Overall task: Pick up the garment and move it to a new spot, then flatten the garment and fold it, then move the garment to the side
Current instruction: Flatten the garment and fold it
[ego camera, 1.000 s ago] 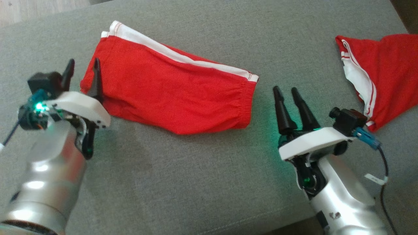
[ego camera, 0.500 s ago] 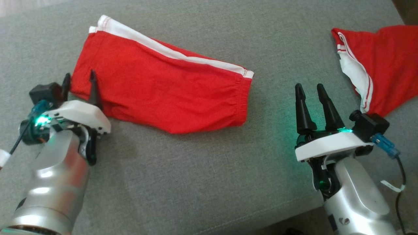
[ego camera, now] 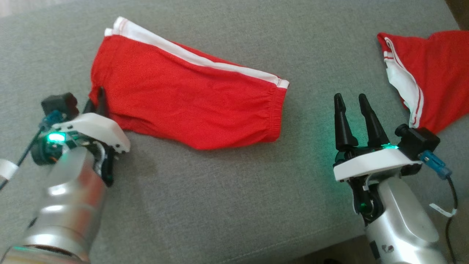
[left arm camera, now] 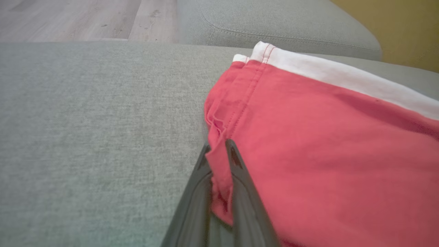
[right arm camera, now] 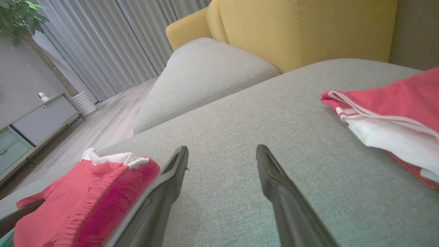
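Observation:
The garment (ego camera: 190,99) is a bright red piece with a white band along its far edge, lying flat and folded on the grey cushion (ego camera: 220,205). My left gripper (ego camera: 96,101) is at its left end, shut on the garment's hemmed red edge. In the left wrist view the fabric (left arm camera: 325,137) is pinched between the two dark fingers of the left gripper (left arm camera: 217,145). My right gripper (ego camera: 350,97) stands open on the cushion to the right of the garment, apart from it. The right wrist view shows the right gripper (right arm camera: 222,147) spread wide, with the garment's elastic end (right arm camera: 85,199) at lower left.
A second red piece with white panels and striped trim (ego camera: 436,77) lies at the far right of the cushion, close to my right gripper (right arm camera: 394,106). A yellow sofa back (right arm camera: 291,27) rises behind. The cushion's front edge runs along the lower right.
My left gripper's fingers have slid onto the garment's left edge and shut on it. The right gripper moved a little right, away from the garment, and stayed open.

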Robot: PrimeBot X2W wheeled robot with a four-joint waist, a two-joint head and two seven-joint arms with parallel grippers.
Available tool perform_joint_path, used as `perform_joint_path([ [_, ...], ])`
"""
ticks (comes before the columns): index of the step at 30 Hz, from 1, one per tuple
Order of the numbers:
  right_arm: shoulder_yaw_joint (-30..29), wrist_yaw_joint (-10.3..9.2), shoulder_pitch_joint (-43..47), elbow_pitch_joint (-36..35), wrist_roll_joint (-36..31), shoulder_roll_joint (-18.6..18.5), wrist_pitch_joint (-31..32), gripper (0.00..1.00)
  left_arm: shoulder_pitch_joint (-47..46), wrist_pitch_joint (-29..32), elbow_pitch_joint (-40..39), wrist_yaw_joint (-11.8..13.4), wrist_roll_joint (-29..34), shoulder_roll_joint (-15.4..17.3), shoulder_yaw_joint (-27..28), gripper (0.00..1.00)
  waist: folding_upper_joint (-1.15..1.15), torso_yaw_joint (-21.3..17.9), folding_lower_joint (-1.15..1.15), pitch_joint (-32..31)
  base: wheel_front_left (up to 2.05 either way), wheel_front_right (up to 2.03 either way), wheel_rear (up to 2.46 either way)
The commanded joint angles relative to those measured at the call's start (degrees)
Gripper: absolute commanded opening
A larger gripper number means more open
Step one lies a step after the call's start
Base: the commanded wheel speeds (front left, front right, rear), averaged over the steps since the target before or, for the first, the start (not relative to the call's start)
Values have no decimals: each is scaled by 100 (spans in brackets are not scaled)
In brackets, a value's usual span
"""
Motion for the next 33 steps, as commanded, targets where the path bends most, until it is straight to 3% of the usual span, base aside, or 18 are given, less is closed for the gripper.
perform_joint_path([
  [1, 64, 21, 72, -143, -64, 54, -55, 100, 56, -36, 31, -17, -78, 60, 126, 0, 0, 71, 0, -86, 0, 0, 0],
  [8, -161, 21, 293, 76, -333, 54, -55, 100, 489, -273, -179, -101, -295, -240, 380, 0, 0, 514, 0, -658, 0, 0, 0],
  [20, -309, 21, 697, 412, -640, 54, -55, 100, 2432, -281, -2075, 195, 258, -533, 1286, 1, 0, 1525, 0, -1293, 0, 0, 0],
  [21, -258, 21, 689, 413, -683, 54, -55, 100, 2523, -281, -2289, 165, 332, -558, 1366, 86, 0, 1581, 0, -1295, 0, 0, 0],
  [22, -201, 21, 670, 412, -702, 54, -55, 100, 2622, -281, -2465, 185, 425, -581, 1456, 100, 0, 1640, 0, -1291, 0, 0, 0],
  [28, 363, 21, 294, 208, -455, 54, -55, 100, 3072, -281, -3203, 157, 994, -667, 1706, 100, 0, 1911, 0, -1213, 0, 0, 0],
  [33, 598, 21, -52, 548, -351, 54, -55, 100, 3317, -281, -3328, 68, 840, -676, 1408, 100, 0, 2102, 0, -1157, 0, 0, 0],
])
